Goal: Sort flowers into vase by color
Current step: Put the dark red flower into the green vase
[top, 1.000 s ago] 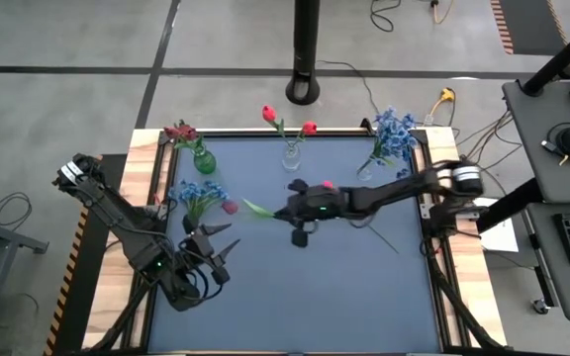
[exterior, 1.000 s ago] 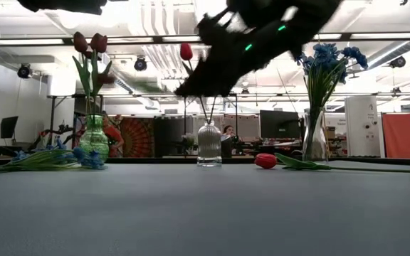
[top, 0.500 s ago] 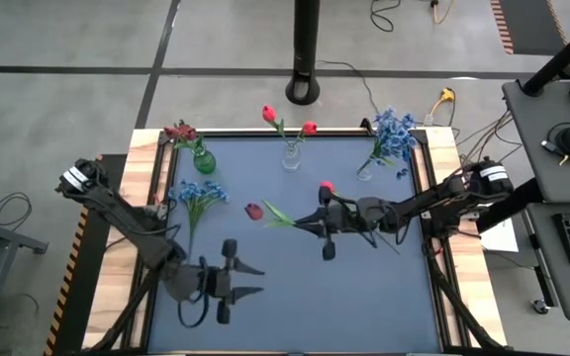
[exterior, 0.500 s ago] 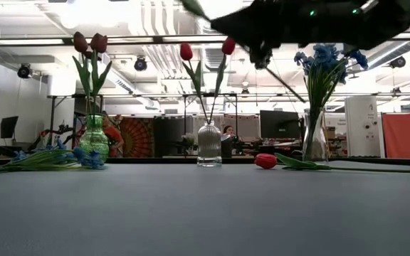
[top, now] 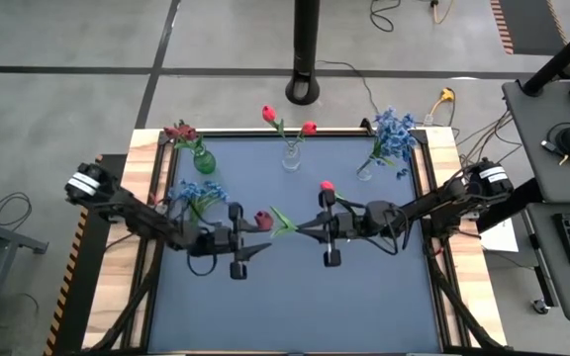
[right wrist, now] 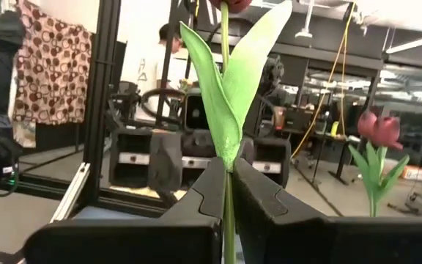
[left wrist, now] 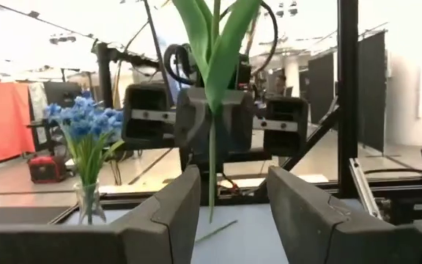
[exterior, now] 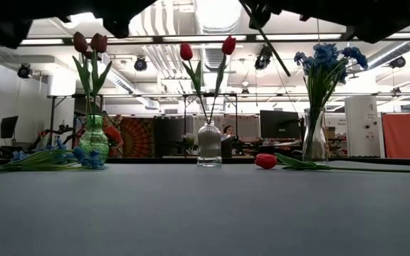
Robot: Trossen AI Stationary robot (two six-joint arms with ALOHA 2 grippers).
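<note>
High view: vases partly filled; right gripper (top: 317, 224) clamps a maroon, green-stemmed flower (top: 262, 220) toward left gripper (top: 242, 235), jaws apart; blue bunch (top: 197, 193) and red tulip (top: 327, 186) remain.

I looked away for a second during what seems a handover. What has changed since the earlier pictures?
The right gripper, jaws shut on the maroon flower, pulled back to mid-table. The left gripper swung in from the near-left to face it, jaws open short of the stem, not gripping. The three vases, the blue bunch and the red tulip stayed put.
</note>
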